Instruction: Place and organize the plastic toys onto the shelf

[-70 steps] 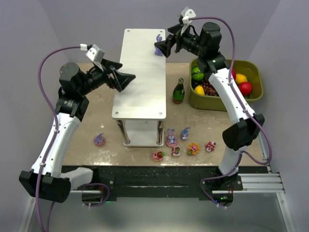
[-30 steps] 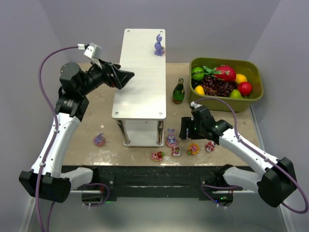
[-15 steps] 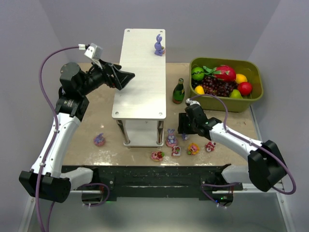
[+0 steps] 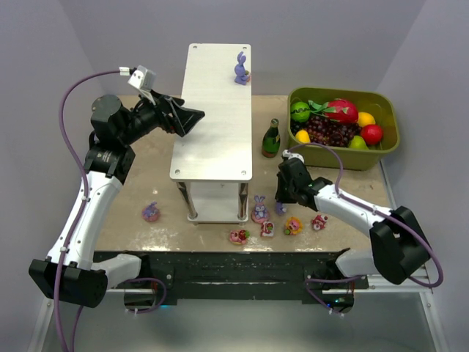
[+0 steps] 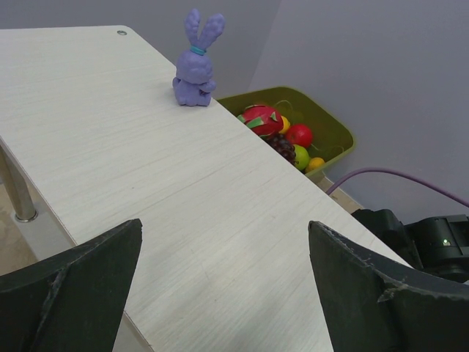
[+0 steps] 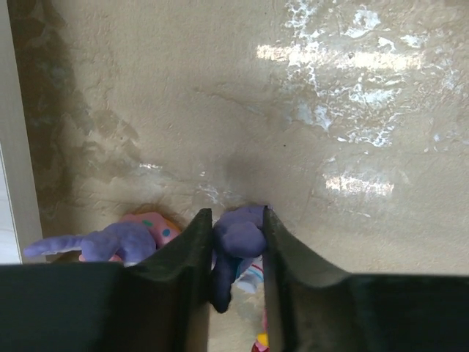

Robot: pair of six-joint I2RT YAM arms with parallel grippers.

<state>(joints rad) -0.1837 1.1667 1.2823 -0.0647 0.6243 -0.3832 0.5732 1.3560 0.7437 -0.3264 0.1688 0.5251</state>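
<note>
Purple bunny [image 6: 239, 236] sits pinched, lower half hidden, in the right gripper [image 6: 236, 221].

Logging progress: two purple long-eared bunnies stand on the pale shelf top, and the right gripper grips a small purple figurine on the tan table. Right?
Only one purple long-eared bunny stands on the pale shelf top, per the top external view; the right gripper does grip a small purple figurine.
</note>
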